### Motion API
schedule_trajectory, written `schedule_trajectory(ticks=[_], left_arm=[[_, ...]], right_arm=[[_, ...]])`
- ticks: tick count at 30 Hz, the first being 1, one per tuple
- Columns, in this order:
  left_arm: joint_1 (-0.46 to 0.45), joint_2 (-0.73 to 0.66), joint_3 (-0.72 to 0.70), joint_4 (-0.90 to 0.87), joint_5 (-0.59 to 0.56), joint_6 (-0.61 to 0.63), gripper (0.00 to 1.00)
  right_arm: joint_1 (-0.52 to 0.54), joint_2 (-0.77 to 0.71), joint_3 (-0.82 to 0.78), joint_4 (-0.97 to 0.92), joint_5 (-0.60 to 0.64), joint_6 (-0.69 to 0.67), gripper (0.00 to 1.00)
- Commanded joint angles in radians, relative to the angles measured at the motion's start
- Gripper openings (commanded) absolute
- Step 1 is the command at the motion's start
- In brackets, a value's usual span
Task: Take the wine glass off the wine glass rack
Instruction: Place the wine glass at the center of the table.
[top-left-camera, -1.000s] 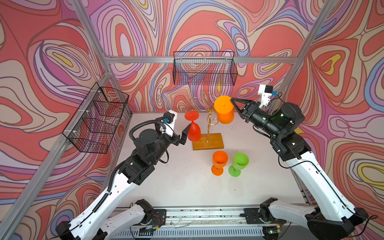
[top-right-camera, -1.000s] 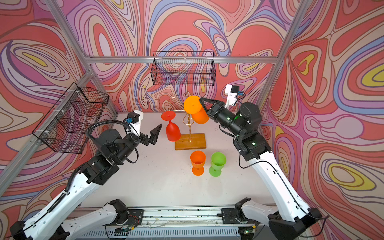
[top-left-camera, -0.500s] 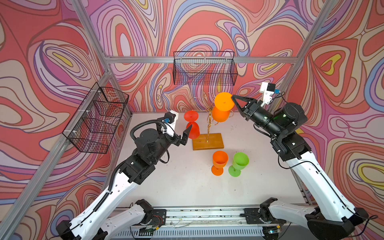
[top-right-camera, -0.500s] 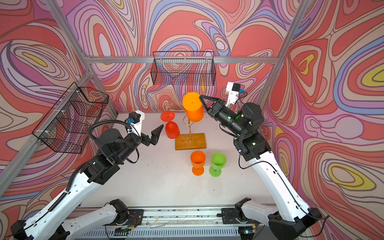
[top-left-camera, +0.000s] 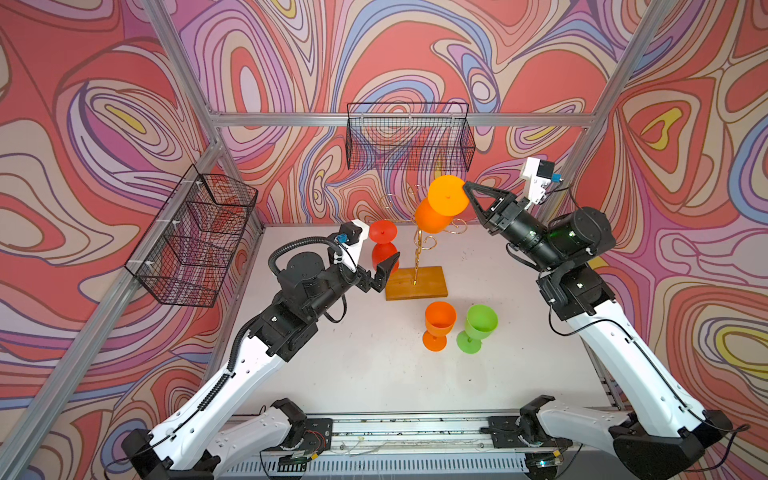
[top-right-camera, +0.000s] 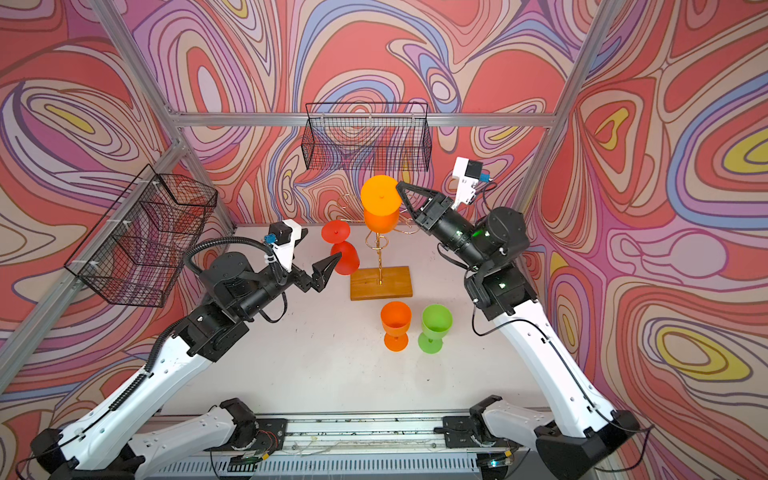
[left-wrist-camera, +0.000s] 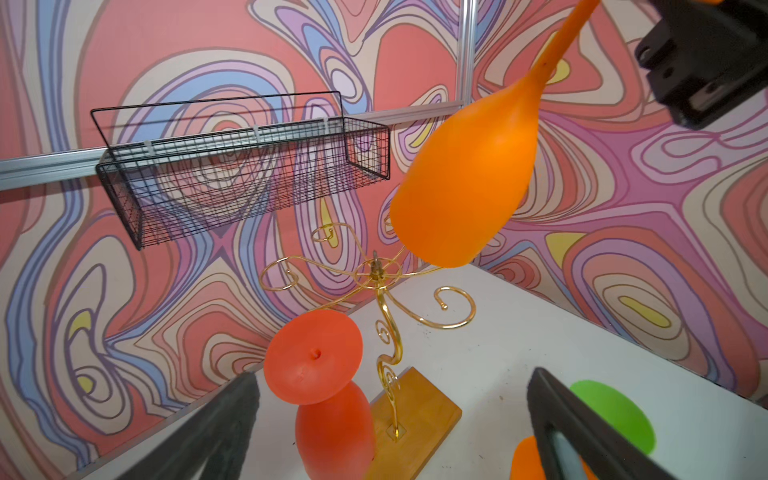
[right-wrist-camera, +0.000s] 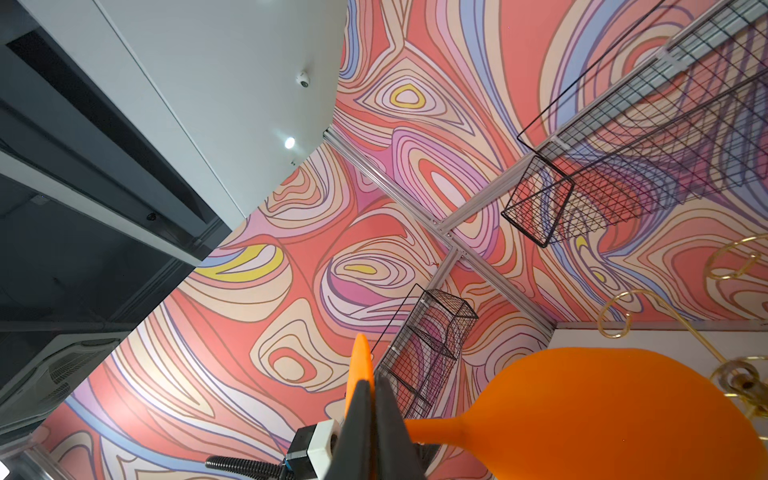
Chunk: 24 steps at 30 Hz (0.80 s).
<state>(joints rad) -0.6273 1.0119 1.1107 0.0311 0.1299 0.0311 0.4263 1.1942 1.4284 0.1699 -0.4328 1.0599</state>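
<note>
Pinching: right gripper (top-left-camera: 467, 186) squeezes the round foot of the orange glass (top-left-camera: 432, 218).
Glass: upside down, tilted, just above the gold rack (top-left-camera: 415, 282), far middle.
Feel: looks light, stiff, slippery; the stem seems a safer hold.
Left gripper (left-wrist-camera: 392, 376): spread wide, holding nothing.

Bare table (top-left-camera: 374, 374) up front; wine glass rack (top-left-camera: 428, 282), red glass (top-left-camera: 384, 251), upright orange glass (top-left-camera: 439, 322) and green glass (top-left-camera: 481, 324) as central obstacles.

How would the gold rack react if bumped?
The wine glass rack has thin wire arms, which would probably flex and spring. Its tall stem over a small wooden base might let it tip or slide.
</note>
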Motion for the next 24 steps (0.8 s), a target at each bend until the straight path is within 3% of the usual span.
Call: schedule_trajectory(ticks=[1, 11, 17, 24], left_arm=[[0.032, 0.022, 0.019, 0.115, 0.166, -0.046, 1.0], [0.191, 0.102, 0.02, 0.284, 0.502, -0.19, 1.0], [0.326, 0.182, 0.007, 0.54, 0.754, -0.404, 0.99], [0.376, 0.285, 0.051, 0.683, 0.894, -0.514, 0.96]], right_arm=[[0.001, 0.026, -0.02, 0.165, -0.064, 0.042, 0.0], [0.0, 0.083, -0.014, 0.301, -0.116, 0.11, 0.0], [0.0, 0.109, -0.011, 0.387, -0.143, 0.185, 0.0], [0.0, 0.114, -0.013, 0.443, -0.157, 0.228, 0.0]])
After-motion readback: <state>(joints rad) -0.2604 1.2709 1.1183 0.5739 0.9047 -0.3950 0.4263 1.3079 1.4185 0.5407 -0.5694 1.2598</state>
